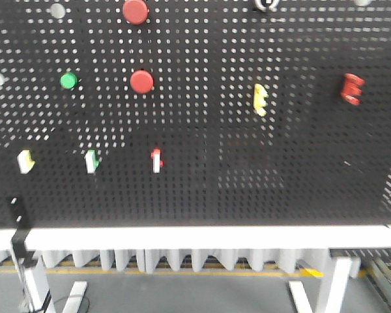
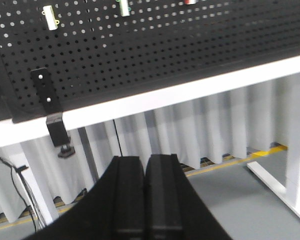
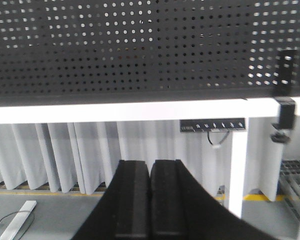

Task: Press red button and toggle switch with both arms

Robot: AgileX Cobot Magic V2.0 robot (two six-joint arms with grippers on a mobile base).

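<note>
Two red buttons are on the black pegboard: one at the top edge and one below it. The toggle switch is a round knob with a silver-white ring, cut off by the top edge at the upper right. Neither gripper shows in the front view. My left gripper is shut and empty, low in front of the table edge and below the board. My right gripper is also shut and empty, low below the board. Neither wrist view shows the red buttons or the toggle switch.
A green button, three white rocker tabs, a yellow part and a red part are on the board. The white table rail runs under it. Black clamps sit at its left and right ends.
</note>
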